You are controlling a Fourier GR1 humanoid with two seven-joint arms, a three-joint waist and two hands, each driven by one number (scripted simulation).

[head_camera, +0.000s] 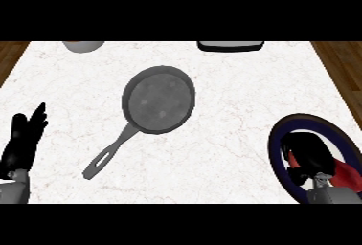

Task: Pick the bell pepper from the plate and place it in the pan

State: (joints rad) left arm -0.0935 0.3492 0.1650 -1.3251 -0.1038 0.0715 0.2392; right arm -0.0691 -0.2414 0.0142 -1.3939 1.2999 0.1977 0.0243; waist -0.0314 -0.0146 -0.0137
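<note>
White marble covers the desk (233,95), with brown wood floor showing past both side edges. Near the middle lies a grey pan (158,99), its handle running down toward the lower left; nothing sits in it. At the right edge sits a plate (277,143) with a dark blue rim. The right robot hand (309,154) is down over this plate, its black fingers curled around the red bell pepper (346,173), which shows only as a red patch beside the hand, still within the plate. The left robot hand (21,139) rests at the left edge, fingers straight and holding nothing. Along the far edge, a grey bowl (83,45) and a dark tray-like object (231,45) are partly visible.
</note>
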